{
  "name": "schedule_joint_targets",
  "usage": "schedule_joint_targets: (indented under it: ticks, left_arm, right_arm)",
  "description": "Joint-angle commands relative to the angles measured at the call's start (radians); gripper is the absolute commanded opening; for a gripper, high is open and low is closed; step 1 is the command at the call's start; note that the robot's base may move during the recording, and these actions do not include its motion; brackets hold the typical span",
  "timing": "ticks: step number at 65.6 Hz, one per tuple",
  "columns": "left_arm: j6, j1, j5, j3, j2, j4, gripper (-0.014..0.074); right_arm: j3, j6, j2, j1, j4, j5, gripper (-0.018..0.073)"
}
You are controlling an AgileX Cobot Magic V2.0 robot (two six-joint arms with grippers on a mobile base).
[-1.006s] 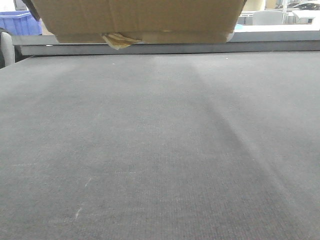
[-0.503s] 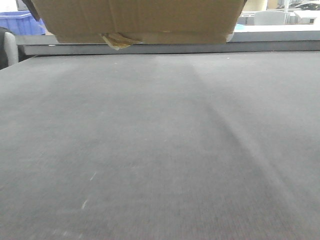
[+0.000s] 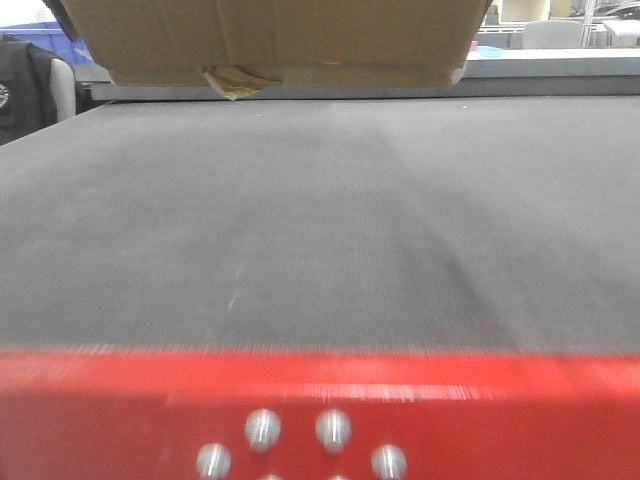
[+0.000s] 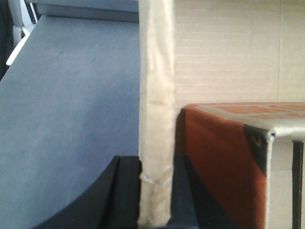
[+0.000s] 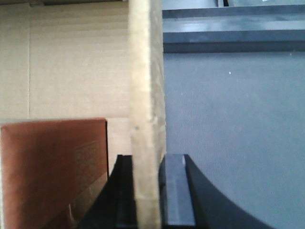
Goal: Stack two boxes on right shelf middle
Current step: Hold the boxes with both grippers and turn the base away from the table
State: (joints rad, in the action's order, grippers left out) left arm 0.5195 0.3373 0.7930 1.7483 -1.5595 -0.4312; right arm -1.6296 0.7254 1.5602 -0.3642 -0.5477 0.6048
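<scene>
One brown cardboard box (image 3: 280, 35) hangs at the top of the front view, a yellowish tape scrap (image 3: 235, 80) dangling under its bottom edge. In the left wrist view my left gripper (image 4: 155, 164) is shut on the box's (image 4: 224, 52) upright left wall. My right gripper (image 5: 148, 162) is shut the same way on the right wall of the box (image 5: 71, 62). A red-brown carton (image 4: 219, 157) (image 5: 52, 167) sits inside it. I see only this one brown box, and a shelf is in view.
A wide grey carpeted surface (image 3: 320, 220) stretches below the box. A blurred red band (image 3: 500, 400) with round metal studs (image 3: 262, 428) crosses the bottom. A chair with a dark jacket (image 3: 25, 85) stands far left, a grey ledge (image 3: 560, 75) behind.
The view has shifted over the grey surface: the red studded band has come in at the bottom and the chair at the left. The box keeps its place in both grippers.
</scene>
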Motion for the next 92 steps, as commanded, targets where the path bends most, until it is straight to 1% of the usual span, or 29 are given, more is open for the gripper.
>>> schedule_joint_targets:
  ticks: [1,92]
  left_arm:
    - [0.004,-0.006,-0.034,0.011,0.019,-0.006,-0.0111]
    - [0.004,-0.006,-0.034,0.011,0.019,-0.006,-0.0111]
  right_arm:
    - [-0.015,0.006,-0.014,0.002,-0.021,-0.074,-0.0162]
    - [-0.015,0.006,-0.014,0.002,-0.021,-0.081,-0.0162]
